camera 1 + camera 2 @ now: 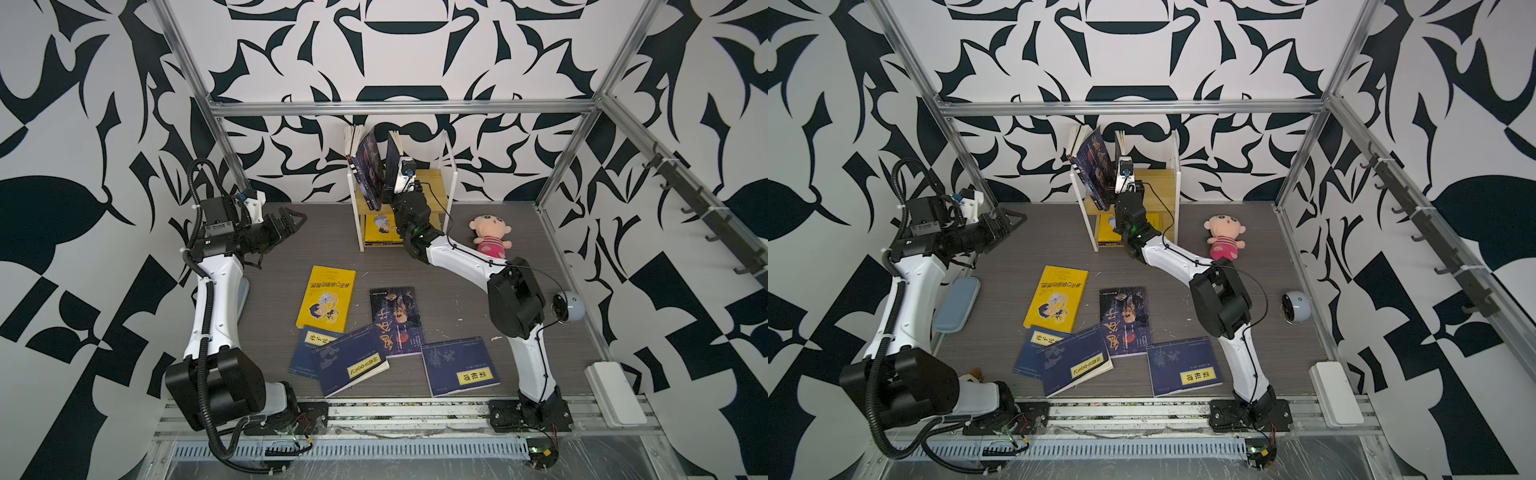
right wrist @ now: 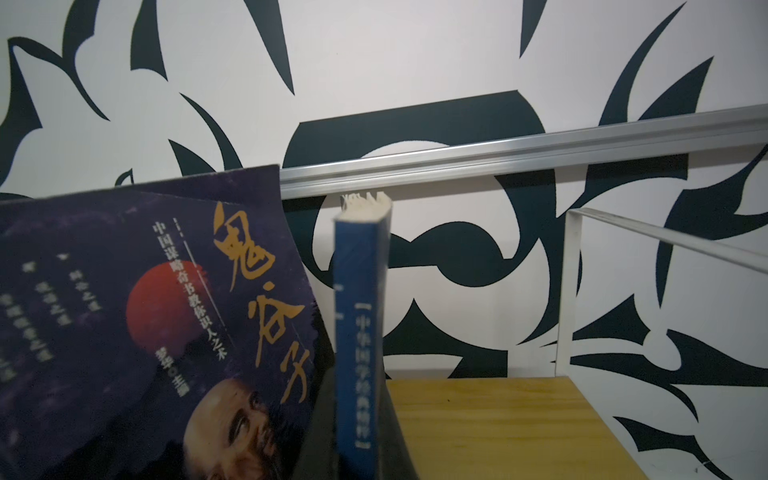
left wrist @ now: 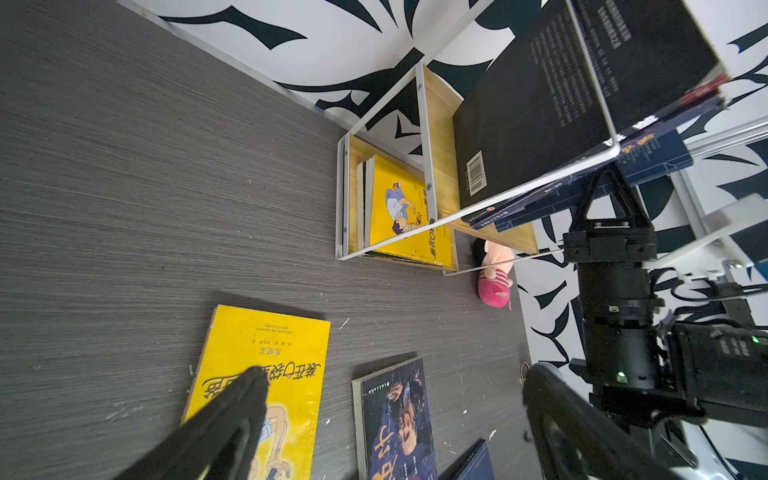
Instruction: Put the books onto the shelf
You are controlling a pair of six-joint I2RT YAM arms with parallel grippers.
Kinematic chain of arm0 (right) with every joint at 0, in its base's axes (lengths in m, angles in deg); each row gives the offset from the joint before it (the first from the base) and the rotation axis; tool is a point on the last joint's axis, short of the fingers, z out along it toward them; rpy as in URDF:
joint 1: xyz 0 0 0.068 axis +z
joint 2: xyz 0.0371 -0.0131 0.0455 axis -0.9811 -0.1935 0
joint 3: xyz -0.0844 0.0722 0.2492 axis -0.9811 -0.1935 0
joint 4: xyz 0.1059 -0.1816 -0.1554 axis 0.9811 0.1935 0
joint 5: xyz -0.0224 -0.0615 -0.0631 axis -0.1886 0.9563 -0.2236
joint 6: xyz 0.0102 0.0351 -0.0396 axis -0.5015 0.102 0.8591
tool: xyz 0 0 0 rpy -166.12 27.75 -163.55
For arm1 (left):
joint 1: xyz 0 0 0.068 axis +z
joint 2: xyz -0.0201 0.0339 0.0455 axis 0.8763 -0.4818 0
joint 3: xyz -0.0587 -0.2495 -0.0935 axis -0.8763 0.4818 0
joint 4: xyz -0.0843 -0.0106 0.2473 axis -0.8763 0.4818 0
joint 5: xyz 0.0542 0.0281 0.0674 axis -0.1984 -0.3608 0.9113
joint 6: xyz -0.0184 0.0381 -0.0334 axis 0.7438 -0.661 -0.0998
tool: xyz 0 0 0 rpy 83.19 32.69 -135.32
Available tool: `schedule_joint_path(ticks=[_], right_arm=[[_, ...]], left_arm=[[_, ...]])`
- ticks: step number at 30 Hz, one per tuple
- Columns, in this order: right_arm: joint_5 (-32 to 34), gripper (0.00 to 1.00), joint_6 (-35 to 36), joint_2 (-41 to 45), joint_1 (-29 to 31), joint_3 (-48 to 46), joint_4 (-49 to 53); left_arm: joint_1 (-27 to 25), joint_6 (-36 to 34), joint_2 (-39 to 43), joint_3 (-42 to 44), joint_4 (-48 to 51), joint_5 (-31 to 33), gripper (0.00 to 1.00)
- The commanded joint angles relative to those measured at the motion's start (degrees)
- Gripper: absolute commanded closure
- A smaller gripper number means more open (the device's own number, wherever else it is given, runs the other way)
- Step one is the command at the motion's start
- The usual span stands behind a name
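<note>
The shelf stands at the back wall. On its top board a dark book with gold calligraphy leans left. Beside it a navy book stands upright, spine toward the right wrist camera, with my right gripper shut on its lower part. A yellow book lies on the lower tier. On the table lie a yellow book, a dark book and three navy books. My left gripper hovers open at the left, empty.
A pink plush doll lies right of the shelf. A round grey-blue device and a white box sit at the right edge. A blue-grey pad lies behind the left arm. Aluminium posts frame the table.
</note>
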Motion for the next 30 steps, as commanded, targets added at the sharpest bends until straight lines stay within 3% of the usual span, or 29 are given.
schedule_joint_path(ticks=[1,4,21,25,30], right_arm=[[-0.2,0.89,-1.4,1.8,0.8,2.8,-1.5],[-0.2,0.82,-1.7,1.8,1.2,2.1,-1.2],[-5.6,0.77,-1.2,4.3,2.5,-1.5,3.7],[-6.9,0.87,0.0,4.1,3.0,0.1,5.3],[-7.6,0.9,0.9,3.7,4.1,2.1,6.5]], left_arm=[[0.3,0.9,0.6,0.2,-1.2,-1.5,0.0],[0.8,0.6,0.3,-0.2,-0.8,-1.4,0.0],[1.2,0.7,-0.3,0.0,-1.2,-1.2,0.0],[1.2,0.8,-0.2,0.4,-1.5,-1.2,0.0],[1.2,1.1,0.1,0.9,-2.0,-1.2,0.0]])
